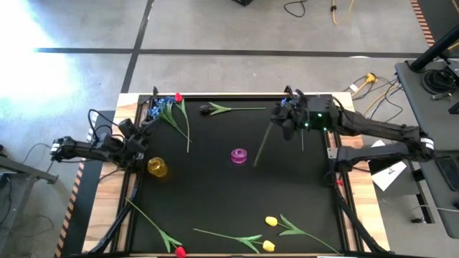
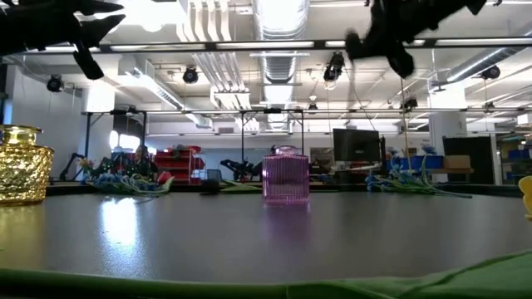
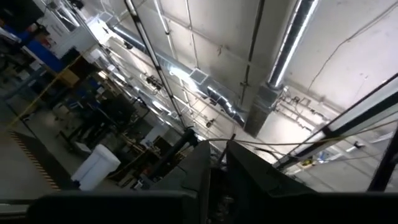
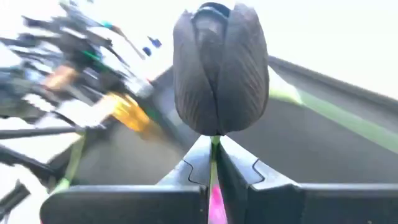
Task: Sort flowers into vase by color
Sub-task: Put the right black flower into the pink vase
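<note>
My right gripper is at the table's far right, raised, and shut on a dark tulip whose green stem slants toward the pink vase. My left gripper is raised at the left edge beside the yellow vase, shut and empty. Blue blossoms and a red tulip lie at the far left. Another dark bloom lies at the far middle. Two yellow tulips and a red tulip lie near the front edge. My right gripper pinches the green stem between its two fingers, just below the dark head. The head stands out beyond the fingertips. The rest of the stem slants away below the gripper to its free end. Whether that end touches the table I cannot tell.
The pink vase stands mid-table and the yellow vase at the left. Long stems and leaves lie along the front edge. The table's raised rim and cables run along both sides.
</note>
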You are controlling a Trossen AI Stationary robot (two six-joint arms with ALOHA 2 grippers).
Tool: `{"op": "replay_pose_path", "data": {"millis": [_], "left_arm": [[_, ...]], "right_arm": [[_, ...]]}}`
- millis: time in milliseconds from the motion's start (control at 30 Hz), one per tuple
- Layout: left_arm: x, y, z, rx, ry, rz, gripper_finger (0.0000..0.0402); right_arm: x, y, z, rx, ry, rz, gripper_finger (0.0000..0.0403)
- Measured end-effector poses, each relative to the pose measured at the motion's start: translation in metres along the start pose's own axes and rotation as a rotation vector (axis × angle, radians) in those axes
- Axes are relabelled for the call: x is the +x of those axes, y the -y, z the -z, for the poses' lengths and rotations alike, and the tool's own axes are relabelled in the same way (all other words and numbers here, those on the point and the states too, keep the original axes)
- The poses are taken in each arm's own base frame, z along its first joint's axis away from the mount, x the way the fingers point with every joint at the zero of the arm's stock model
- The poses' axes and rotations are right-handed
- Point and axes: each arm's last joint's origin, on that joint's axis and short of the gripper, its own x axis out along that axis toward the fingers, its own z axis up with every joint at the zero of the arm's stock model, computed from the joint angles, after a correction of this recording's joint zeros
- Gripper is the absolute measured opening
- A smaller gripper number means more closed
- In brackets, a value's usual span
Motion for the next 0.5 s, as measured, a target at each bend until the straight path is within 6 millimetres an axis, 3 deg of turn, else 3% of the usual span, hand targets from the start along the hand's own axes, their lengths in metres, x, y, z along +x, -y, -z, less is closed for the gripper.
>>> {"op": "replay_pose_path", "data": {"millis": [100, 233, 500], "left_arm": [[0.001, 0.000, 0.001, -0.018, -0.011, 0.000, 0.0039], [0.008, 0.008, 0.003, -0.066, -0.103, 0.048, 0.0039], [0.039, 0.034, -0.003, 0.090, -0.478, -0.114, 0.0039]], "right_arm": [[0.000, -0.018, -0.009, -0.082, 0.135, -0.102, 0.0013], [0.003, -0.029, -0.020, -0.128, 0.158, -0.127, 0.0013], [0.020, -0.050, -0.052, -0.281, 0.148, -0.106, 0.0013]]}}
